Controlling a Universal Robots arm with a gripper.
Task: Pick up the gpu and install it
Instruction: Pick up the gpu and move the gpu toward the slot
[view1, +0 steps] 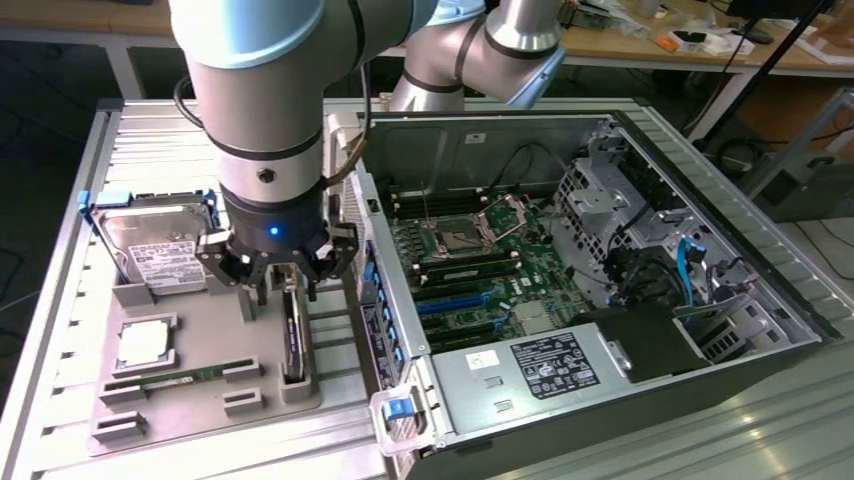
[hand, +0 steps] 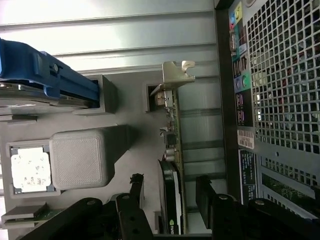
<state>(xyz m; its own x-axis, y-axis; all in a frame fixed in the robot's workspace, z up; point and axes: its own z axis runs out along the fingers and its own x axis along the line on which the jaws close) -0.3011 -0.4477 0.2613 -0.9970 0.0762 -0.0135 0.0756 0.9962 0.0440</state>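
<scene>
White printed label on hard drive (view1: 167, 262), writing too small to read, small green logo on gpu (hand: 173, 150), gpu upright on its edge in grey tray (view1: 207, 335), between spread fingers of open claw (view1: 280, 290), beside computer case (view1: 467, 150).

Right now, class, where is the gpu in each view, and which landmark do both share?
Exterior view: gpu stands on edge in the grey tray, below the open claw.
Wrist view: gpu runs between the claw's fingers.
Shared landmark: the silver processor.
</scene>
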